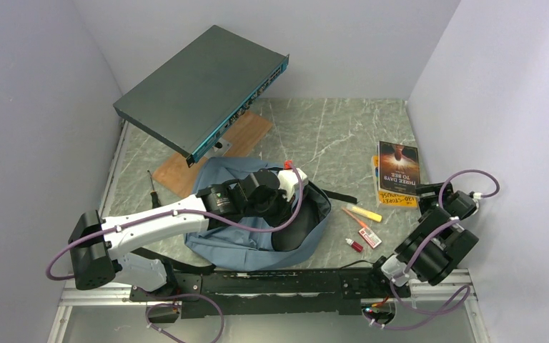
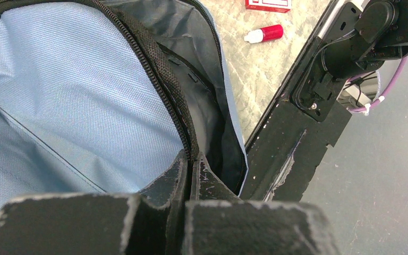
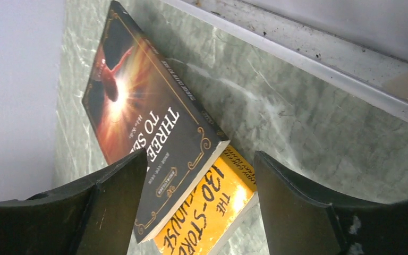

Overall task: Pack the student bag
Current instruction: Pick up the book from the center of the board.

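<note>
On the green-grey marbled table (image 1: 329, 136), the soft dusty blue-grey fabric backpack (image 1: 221, 246) lies open near the arm bases. The left hand (image 2: 191, 162) is clamped on its black zipper edge (image 2: 159, 69). The right hand (image 3: 199, 164), fingers apart, hovers over a dark paperback (image 3: 138, 106) atop a yellow one (image 3: 212, 207).

The left hand (image 2: 190, 169) is pinching the black zipper edge (image 2: 159, 69) of the open student bag (image 2: 79, 95), while a small red bottle (image 2: 264, 34) is lying on the marbled desk (image 2: 268, 71) beyond.
</note>
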Motion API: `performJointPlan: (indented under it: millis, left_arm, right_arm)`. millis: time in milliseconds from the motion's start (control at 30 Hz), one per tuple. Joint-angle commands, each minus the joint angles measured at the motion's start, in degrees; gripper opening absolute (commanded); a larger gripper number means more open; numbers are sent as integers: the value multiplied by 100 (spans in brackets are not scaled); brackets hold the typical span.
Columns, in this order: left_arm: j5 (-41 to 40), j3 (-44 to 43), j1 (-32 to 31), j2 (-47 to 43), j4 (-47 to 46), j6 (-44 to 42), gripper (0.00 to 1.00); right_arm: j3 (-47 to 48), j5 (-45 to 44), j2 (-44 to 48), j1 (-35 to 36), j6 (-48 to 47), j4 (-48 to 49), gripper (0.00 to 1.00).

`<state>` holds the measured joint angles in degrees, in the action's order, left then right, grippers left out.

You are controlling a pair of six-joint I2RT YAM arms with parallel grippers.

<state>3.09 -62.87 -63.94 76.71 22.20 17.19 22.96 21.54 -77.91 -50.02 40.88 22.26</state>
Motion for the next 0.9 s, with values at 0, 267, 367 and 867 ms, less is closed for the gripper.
performJointPlan:
  millis: [0,267,367,867]
  left_arm:
    - [207,-94,-18,-192,-87,-44,0]
    - [121,-25,-16,-284,-96,-20,0]
    - [98,-24,-15,-322,-60,-48,0]
    - [-191,-9,-9,-417,-83,7,0]
  right_arm:
    - [208,-32,-379,68,-19,518,77]
    - [253,-168,-1099,317,607,1195,77]
    - [270,-340,-1281,434,972,1371,69]
    - [506,-611,312,1083,331,726,0]
